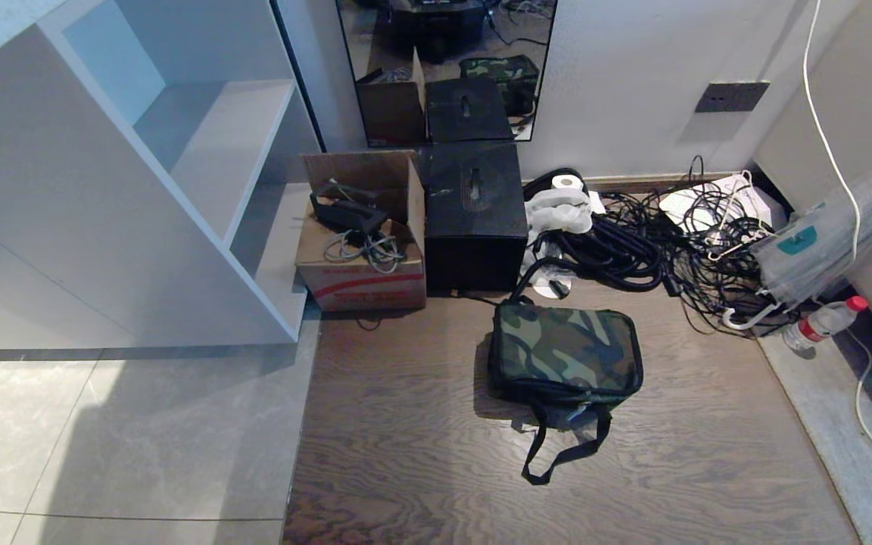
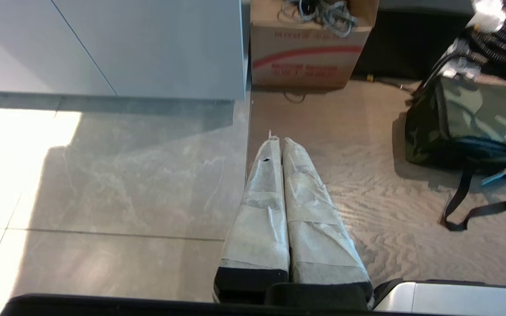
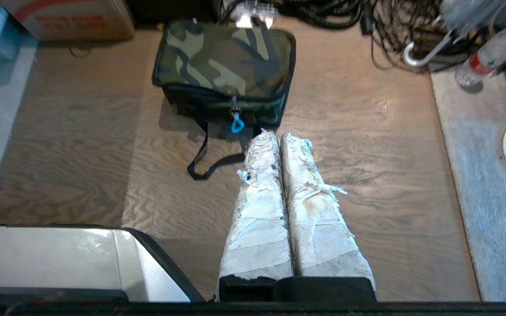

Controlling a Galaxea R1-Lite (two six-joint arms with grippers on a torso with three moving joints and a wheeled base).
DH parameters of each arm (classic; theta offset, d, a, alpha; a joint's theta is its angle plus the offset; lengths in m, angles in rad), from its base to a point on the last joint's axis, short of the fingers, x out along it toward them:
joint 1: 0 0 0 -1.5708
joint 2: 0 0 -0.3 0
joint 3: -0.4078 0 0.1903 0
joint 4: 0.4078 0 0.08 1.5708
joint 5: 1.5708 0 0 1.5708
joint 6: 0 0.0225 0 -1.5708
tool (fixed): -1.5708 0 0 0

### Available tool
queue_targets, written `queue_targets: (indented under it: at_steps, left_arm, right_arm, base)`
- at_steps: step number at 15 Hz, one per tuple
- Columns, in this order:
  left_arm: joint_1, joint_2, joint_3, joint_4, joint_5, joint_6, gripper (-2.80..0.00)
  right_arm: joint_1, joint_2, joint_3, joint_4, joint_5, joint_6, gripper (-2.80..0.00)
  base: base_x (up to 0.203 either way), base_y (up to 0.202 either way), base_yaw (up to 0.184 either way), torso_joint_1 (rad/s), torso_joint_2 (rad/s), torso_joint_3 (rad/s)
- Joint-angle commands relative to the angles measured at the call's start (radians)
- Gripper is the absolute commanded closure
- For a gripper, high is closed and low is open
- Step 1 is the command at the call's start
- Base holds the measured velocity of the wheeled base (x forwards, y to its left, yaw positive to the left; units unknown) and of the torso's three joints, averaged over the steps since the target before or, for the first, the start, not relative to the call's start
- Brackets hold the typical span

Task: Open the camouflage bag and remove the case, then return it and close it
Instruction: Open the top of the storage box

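Note:
The camouflage bag (image 1: 565, 356) lies zipped shut on the wooden floor, its black strap (image 1: 557, 454) trailing toward me. In the right wrist view the bag (image 3: 224, 63) shows a blue zip pull (image 3: 236, 127) on its near side. The case is hidden. My right gripper (image 3: 279, 137) hangs shut and empty above the floor, just short of the bag's near side. My left gripper (image 2: 278, 141) is shut and empty too, over the seam between tile and wood, well to the left of the bag (image 2: 477, 118). Neither arm shows in the head view.
Behind the bag stand a black cube box (image 1: 475, 219) and an open cardboard box (image 1: 360, 235) with cables. A tangle of black cables (image 1: 655, 242), a water bottle (image 1: 822, 322) and an umbrella lie at the right. White shelving (image 1: 141, 189) stands at the left.

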Motion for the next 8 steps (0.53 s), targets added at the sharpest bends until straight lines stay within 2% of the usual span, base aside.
queue_targets:
  at_steps: [1,8]
  left_arm:
    - [0.000,0.000,0.000,0.000,0.000,0.000,0.00]
    - [0.000,0.000,0.000,0.000,0.000,0.000,0.00]
  right_arm:
    - [0.000,0.000,0.000,0.000,0.001,-0.001,0.00]
    - [0.000,0.000,-0.001,0.001,0.001,-0.001,0.00]
  base:
    - [0.000,0.000,0.000,0.002,0.01,-0.191]
    - [0.000,0.000,0.000,0.002,0.00,-0.196]
